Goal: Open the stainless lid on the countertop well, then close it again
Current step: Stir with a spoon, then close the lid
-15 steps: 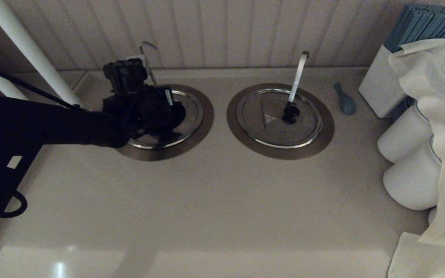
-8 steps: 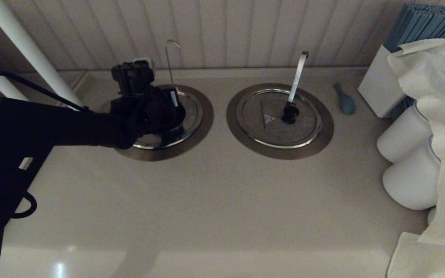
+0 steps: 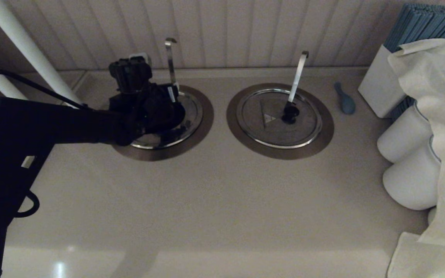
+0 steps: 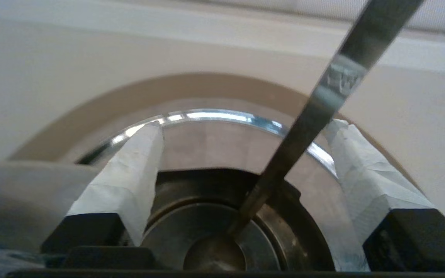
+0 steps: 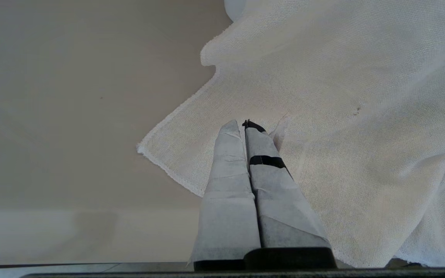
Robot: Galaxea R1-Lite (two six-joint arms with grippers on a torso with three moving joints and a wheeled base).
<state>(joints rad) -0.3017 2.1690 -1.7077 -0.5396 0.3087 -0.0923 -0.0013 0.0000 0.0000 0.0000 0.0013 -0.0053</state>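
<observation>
While the left claw hangs with fingers apart over the stainless lid on the countertop well at the worktop's rear left, opening seems near done; right claw together, parked over cloth.

Matte black left arm, looped black cable — gripper fingers wrapped in white tape
</observation>
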